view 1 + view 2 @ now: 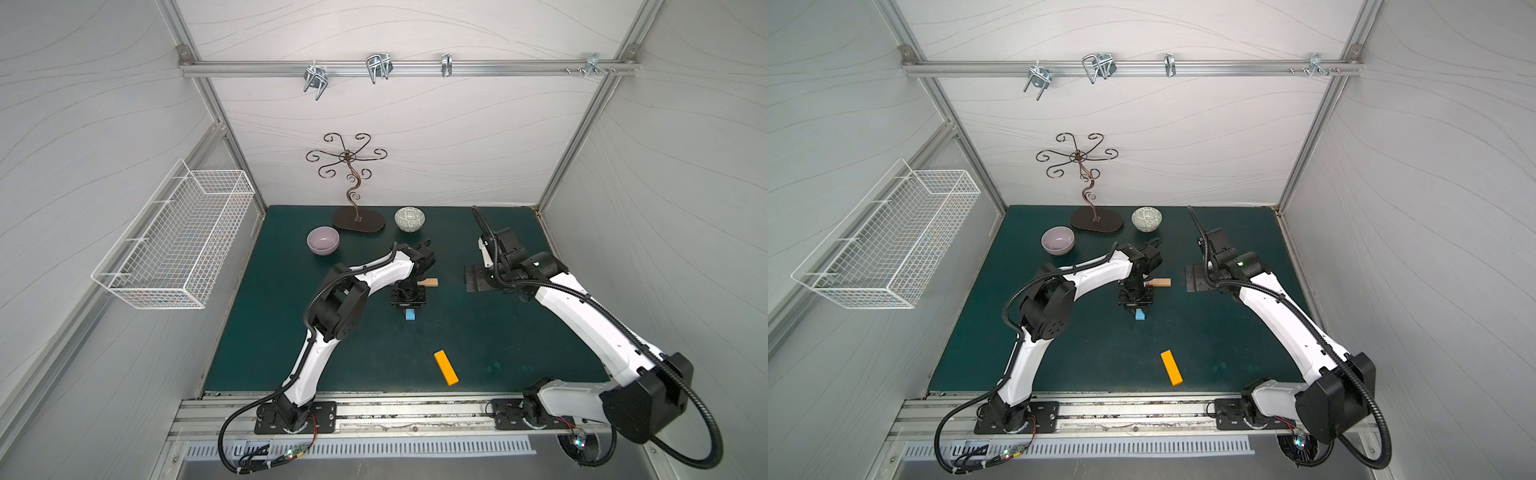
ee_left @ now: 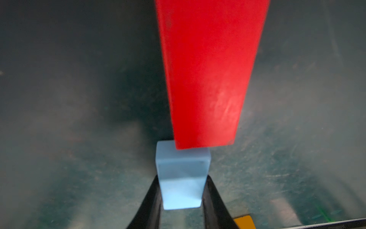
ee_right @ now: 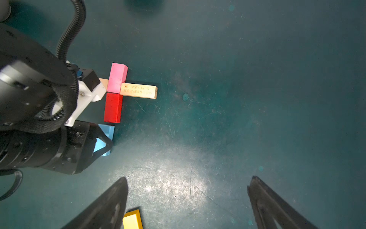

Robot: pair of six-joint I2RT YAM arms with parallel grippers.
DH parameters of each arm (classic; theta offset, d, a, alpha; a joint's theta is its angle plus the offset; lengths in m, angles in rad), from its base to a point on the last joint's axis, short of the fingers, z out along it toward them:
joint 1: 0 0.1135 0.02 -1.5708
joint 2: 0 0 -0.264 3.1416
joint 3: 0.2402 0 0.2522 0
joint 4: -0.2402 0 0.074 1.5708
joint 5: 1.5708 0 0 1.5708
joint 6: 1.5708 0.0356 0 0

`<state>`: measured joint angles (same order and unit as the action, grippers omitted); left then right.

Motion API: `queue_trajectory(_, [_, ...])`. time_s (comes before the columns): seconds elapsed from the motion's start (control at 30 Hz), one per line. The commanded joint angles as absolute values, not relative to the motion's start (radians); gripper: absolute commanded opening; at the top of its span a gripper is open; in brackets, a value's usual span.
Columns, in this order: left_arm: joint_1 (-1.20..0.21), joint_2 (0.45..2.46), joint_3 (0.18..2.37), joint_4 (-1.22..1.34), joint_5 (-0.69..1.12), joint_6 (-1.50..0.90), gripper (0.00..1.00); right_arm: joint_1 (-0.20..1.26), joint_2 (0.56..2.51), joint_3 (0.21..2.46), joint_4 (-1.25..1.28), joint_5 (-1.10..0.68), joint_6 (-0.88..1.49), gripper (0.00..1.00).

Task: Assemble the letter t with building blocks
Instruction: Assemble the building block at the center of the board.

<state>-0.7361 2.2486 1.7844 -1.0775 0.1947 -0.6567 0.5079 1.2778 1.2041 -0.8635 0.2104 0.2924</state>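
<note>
In the left wrist view, the left gripper [image 2: 181, 187] pinches the light blue block [image 2: 182, 164] between two black fingers [image 2: 150, 202]. They are out of focus and cut off by the frame edge. Nearer the lens lies the red block [image 2: 206, 69], blurred, one end cut off. Its other end overlaps the blue one here, so I cannot tell whether they touch or whether the blue one rests on the surface. Only a corner of the orange block [image 2: 243, 222] shows. In the right wrist view the right gripper [image 3: 189, 178] is spread wide over the bare surface [image 3: 257, 99] with nothing between its fingers. Beyond it lies the letter t [image 3: 114, 87], unfinished: the pink block [image 3: 116, 78] meets the red one end to end, and a tan wooden bar [image 3: 138, 91] butts the pink block's side. Dark printing on that bar is too small to read. A second tan bar [image 3: 104, 82] shows only a stub, the rest hidden behind the left arm [image 3: 39, 89]. In both top views that arm covers pink and red. The tan wooden bar pokes out at 3 o'clock [image 1: 431, 282] and the light blue block at 6 o'clock [image 1: 410, 316]. The orange block lies alone at 5 o'clock, well apart. A lilac bowl [image 1: 323, 240] sits at 11 o'clock and a patterned bowl [image 1: 409, 219] at 12.
</note>
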Motion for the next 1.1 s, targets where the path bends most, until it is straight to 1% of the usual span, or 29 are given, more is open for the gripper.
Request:
queue_trajectory(0.0, [-0.742,2.279,1.828,-1.114,0.181,-0.650,0.21,0.501,1.265,1.201,-0.867,0.207,0.301,0.96])
queue_trajectory(0.63, [-0.746,2.303,1.838,-1.121,0.178,-0.640,0.21,0.502,1.274,1.193,-0.858,0.211,0.302,0.96])
queue_trajectory(1.07, [-0.756,2.285,1.838,-1.121,0.171,-0.666,0.22,0.501,1.281,1.194,-0.859,0.206,0.301,0.96])
